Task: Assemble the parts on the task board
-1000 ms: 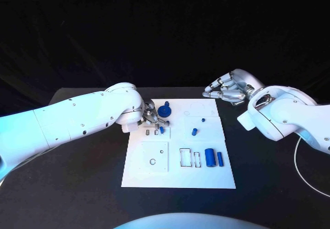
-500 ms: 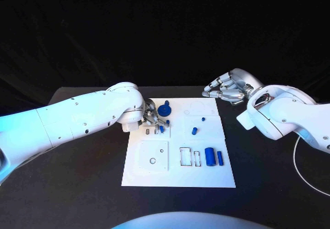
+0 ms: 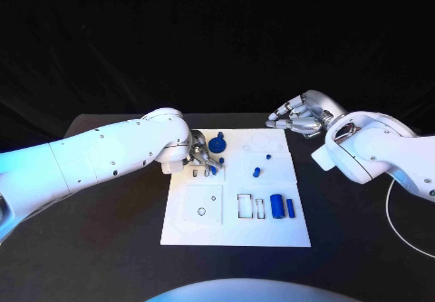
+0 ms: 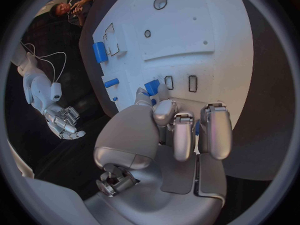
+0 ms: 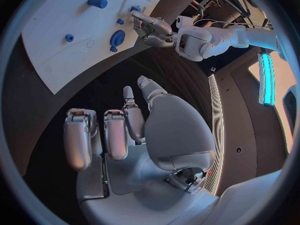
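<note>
The white task board (image 3: 236, 217) lies in the middle of the black table. My left hand (image 3: 200, 156) hovers over the board's far-left slots and pinches a small blue part (image 4: 152, 87) between thumb and a finger; the same blue part (image 3: 212, 168) pokes out below the fingers. A round blue knob (image 3: 217, 145) stands just beyond that hand. My right hand (image 3: 299, 117) hangs off the board's far right corner, fingers loosely bent and apart, holding nothing. In the right wrist view the right hand (image 5: 125, 130) is above bare table, with the board (image 5: 56, 20) and left hand (image 5: 150, 27) ahead.
Two blue cylinders (image 3: 276, 206) (image 3: 290, 209) lie side by side at the board's right, beside rectangular cut-outs (image 3: 244, 206). A short blue piece (image 3: 256, 171) and a tiny blue peg (image 3: 268, 156) sit mid-board. Black table surrounds the board.
My left hand has crept a little to the right with the blue part. The right hand has barely moved.
</note>
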You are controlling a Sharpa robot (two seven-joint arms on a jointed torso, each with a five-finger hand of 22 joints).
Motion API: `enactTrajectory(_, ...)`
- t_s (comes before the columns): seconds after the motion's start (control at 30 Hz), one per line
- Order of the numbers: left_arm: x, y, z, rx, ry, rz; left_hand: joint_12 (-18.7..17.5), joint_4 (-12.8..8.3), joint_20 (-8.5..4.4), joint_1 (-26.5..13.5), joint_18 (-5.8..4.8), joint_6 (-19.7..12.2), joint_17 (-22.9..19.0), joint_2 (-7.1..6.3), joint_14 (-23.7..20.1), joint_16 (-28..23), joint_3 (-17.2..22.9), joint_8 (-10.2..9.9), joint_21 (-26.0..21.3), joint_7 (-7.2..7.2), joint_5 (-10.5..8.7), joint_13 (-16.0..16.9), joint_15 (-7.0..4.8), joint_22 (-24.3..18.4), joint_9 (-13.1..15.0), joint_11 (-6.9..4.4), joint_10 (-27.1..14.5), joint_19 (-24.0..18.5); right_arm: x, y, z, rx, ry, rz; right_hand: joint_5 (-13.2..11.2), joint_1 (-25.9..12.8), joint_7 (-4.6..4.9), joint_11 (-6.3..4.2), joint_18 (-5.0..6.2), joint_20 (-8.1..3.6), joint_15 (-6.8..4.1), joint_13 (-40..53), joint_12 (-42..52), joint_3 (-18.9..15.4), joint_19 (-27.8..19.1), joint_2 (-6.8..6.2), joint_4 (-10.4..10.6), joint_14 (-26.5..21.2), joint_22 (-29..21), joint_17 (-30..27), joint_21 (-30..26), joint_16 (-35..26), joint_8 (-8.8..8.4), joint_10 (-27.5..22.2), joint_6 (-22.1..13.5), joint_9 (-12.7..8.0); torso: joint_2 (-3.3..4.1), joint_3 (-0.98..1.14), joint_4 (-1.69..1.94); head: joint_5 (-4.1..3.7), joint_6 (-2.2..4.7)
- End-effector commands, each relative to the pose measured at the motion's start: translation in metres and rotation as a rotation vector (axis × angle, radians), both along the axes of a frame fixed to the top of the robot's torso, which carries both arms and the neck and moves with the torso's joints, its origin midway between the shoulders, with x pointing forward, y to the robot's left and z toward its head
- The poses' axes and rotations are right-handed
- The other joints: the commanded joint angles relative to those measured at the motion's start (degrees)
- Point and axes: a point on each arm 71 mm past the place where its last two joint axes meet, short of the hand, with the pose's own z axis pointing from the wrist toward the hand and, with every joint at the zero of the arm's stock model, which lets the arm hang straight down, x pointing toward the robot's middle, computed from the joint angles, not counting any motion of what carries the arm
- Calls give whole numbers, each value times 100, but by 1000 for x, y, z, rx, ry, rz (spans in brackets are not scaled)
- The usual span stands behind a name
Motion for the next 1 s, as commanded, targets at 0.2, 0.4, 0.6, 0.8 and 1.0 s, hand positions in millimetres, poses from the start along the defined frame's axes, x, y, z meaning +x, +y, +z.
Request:
enactTrajectory(0.2, -1, 0, -1, 11, 23, 21, -69, -411, -25, 746, -100, -168, 1505, 266, 602, 17, 462, 16, -18, -37, -15, -53, -75, 493, 91, -33, -63, 106, 0, 2, -1, -15, 5, 14, 17, 25, 6, 5, 33, 32, 47, 258, -27, -41, 56, 11, -2, 378, 390, 177, 19, 12, 26, -38, -48, 5, 3, 4, -7, 2, -9)
enactTrajectory(0.4, -1, 0, -1, -11, 22, 31, -243, -984, -56, 1642, -92, -396, 1505, 283, 602, 17, 1167, -237, -47, -21, 266, -178, -92, 474, 30, -35, -200, 83, 1, 2, -2, -17, 9, 16, 50, 33, 7, 6, 34, 33, 48, 260, -29, -45, 54, 15, 1, 376, 387, 173, 17, 10, 29, -41, -54, 13, 2, 6, -8, 0, -21)
enactTrajectory(0.6, -2, 0, -1, -23, 28, 33, -400, -985, 46, 1450, -94, -349, 1505, -305, 602, 17, 2368, -466, -77, 59, 465, -320, -36, 475, 14, 57, -207, 67, 1, 3, -3, -18, 12, 19, 97, 88, 7, 5, 35, 34, 48, 265, -30, -40, 51, 15, -25, 376, 383, 176, 14, 11, 32, -46, -68, 26, 2, 13, -4, 5, -25)
enactTrajectory(0.8, -4, 2, -1, -28, 30, 33, -405, -989, 39, 615, -85, -285, 1505, -1230, 602, 17, 4674, -426, -98, 44, 484, -358, 18, 515, 292, 112, -138, 76, 1, 4, -3, -20, 14, 22, 104, 100, 8, 6, 36, 35, 48, 267, -30, -38, 48, 17, -30, 376, 378, 177, 12, 11, 34, -47, -70, 30, 0, 13, 1, 9, -23)
enactTrajectory(1.0, -6, 7, 3, -62, 2, 66, -378, -1175, 44, 368, -94, -304, 1505, -1424, 602, 17, 5165, -360, -81, 95, 475, -345, 4, 558, 434, 62, -102, 98, 1, 4, -4, -19, 16, 23, 119, 98, 12, 8, 36, 35, 49, 262, -38, -41, 48, 19, -25, 376, 378, 174, 11, 10, 34, -52, -75, 33, -5, 19, 5, 25, -17)
